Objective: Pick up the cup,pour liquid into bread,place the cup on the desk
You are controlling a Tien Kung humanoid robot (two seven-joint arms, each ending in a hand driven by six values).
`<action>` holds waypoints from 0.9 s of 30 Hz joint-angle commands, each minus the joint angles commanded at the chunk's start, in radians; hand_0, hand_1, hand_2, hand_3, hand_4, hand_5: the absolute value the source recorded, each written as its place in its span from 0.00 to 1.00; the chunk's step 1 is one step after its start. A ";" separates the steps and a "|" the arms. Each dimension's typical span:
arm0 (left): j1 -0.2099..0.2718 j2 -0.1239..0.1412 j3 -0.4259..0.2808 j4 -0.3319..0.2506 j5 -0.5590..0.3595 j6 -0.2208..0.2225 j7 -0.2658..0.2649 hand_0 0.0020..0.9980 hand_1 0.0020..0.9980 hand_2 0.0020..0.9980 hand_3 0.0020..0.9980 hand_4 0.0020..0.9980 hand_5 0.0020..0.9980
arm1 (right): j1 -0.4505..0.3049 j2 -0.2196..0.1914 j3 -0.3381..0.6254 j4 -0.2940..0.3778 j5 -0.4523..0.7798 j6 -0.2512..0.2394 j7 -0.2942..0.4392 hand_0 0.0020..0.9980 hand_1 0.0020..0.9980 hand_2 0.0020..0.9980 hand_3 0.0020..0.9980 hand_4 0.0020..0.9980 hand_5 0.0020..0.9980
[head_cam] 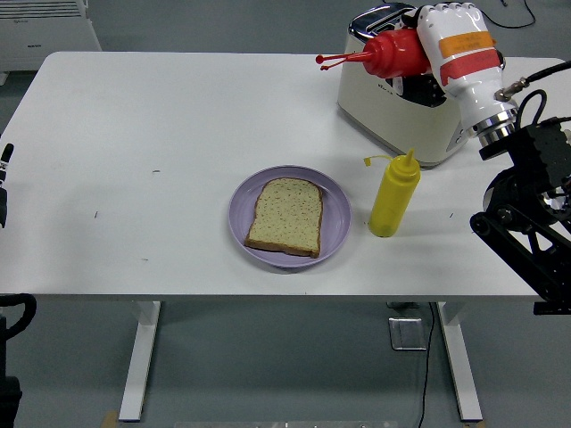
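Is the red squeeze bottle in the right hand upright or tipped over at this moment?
Tipped. The red squeeze bottle lies nearly on its side in the right hand, nozzle pointing left, in front of the toaster, not yet above the bread.

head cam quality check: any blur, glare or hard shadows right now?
Head view: sharp overall, with no evident motion blur on the right hand or the red squeeze bottle it holds. Lighting is even and diffuse; the yellow squeeze bottle and purple plate cast only soft shadows. Mild highlights show on the cream toaster's chrome top.
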 joint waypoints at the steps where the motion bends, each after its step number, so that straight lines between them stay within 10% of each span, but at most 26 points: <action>1: 0.000 0.000 -0.001 0.000 0.000 0.000 0.000 0.84 0.85 0.86 0.76 0.67 1.00 | 0.024 -0.002 -0.030 -0.006 0.000 0.031 -0.008 0.02 0.06 0.21 0.30 0.80 0.14; 10: 0.000 -0.002 -0.003 0.000 0.000 -0.001 -0.001 0.84 0.85 0.86 0.76 0.67 1.00 | 0.163 0.013 -0.267 -0.055 0.000 0.132 -0.049 0.03 0.08 0.22 0.31 0.78 0.12; 22: -0.001 -0.001 -0.006 0.000 0.000 -0.001 -0.001 0.84 0.85 0.86 0.76 0.67 1.00 | 0.173 -0.009 -0.165 -0.055 0.000 0.146 -0.088 0.04 0.10 0.25 0.33 0.76 0.11; 27: -0.002 -0.001 -0.007 0.000 0.000 -0.001 -0.001 0.85 0.85 0.86 0.76 0.67 1.00 | 0.202 0.000 -0.264 -0.063 0.000 0.169 -0.092 0.05 0.10 0.25 0.33 0.75 0.11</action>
